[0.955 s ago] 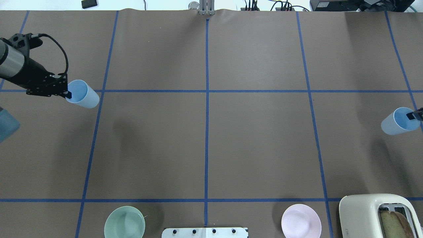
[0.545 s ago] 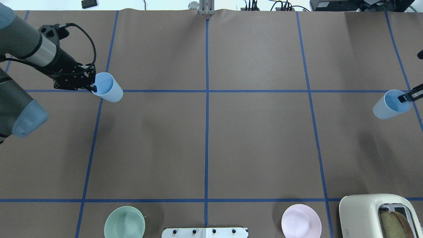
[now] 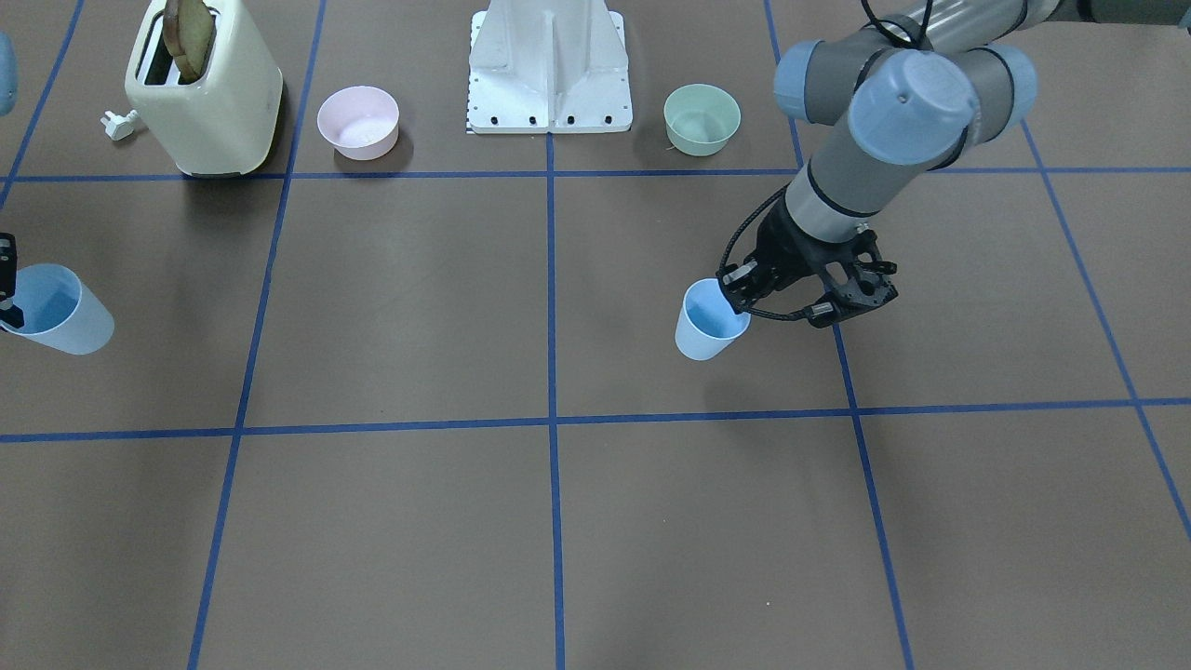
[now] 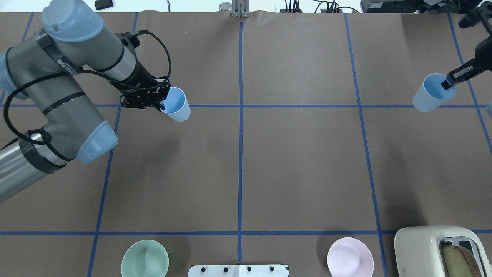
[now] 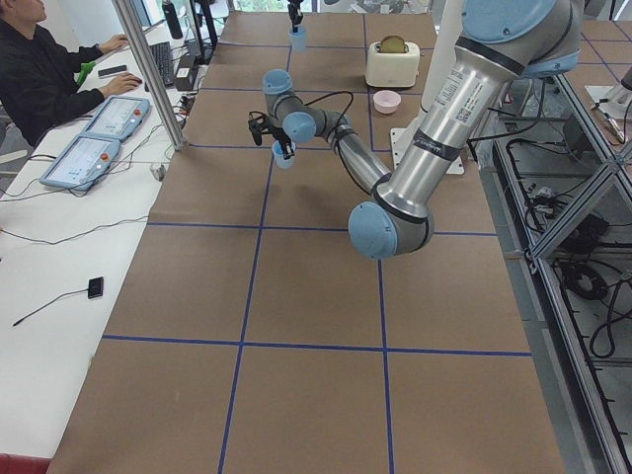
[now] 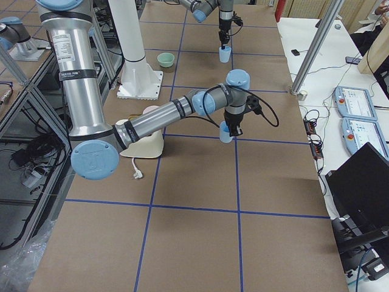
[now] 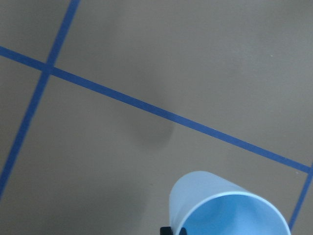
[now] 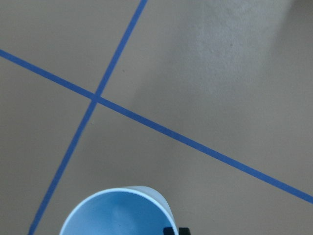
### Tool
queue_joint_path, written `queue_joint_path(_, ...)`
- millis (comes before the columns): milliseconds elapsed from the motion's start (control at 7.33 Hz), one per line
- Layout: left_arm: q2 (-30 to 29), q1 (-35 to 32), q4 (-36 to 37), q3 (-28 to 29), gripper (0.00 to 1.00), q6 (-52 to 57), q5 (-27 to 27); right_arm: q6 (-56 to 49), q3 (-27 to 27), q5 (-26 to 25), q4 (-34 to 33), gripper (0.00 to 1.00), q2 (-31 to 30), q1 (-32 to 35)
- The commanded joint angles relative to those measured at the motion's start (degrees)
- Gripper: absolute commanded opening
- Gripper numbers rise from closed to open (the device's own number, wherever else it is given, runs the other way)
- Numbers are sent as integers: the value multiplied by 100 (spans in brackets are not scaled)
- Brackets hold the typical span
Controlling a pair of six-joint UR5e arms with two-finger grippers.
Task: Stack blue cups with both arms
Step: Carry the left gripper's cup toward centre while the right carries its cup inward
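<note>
My left gripper (image 4: 163, 106) is shut on the rim of a pale-blue cup (image 4: 177, 104), one finger inside it, and holds it above the table left of centre. This cup also shows in the front view (image 3: 705, 326) and the left wrist view (image 7: 230, 208). My right gripper (image 4: 448, 82) is shut on the rim of the second blue cup (image 4: 430, 94), held above the table near the far right edge. That cup also shows in the front view (image 3: 56, 316) and the right wrist view (image 8: 117, 213). Both cups are upright, slightly tilted, and far apart.
A cream toaster (image 4: 430, 250) holding bread stands at the near right. A pink bowl (image 4: 349, 257) and a mint-green bowl (image 4: 145, 258) flank the white base (image 4: 238, 270). Blue tape lines grid the brown table (image 4: 300, 165).
My left arm has swung right with its cup, from the left edge toward the centre. My right gripper has carried its cup farther from the robot and slightly leftward.
</note>
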Motion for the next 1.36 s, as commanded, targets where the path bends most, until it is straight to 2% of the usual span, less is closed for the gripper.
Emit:
queue_joint_path(0,-722,395,25,524,0,-424,318,272,215,-17,-960,0,730,-253)
queue_joint_path(545,-1102,782,17,868,0,-435,714,1852,356,-52,-972,0,1382,-974)
queue_joint_path(1227,-1244,1152,-45,1098,0,-356,706,2707,374,-87,-972,0,1866,-1441)
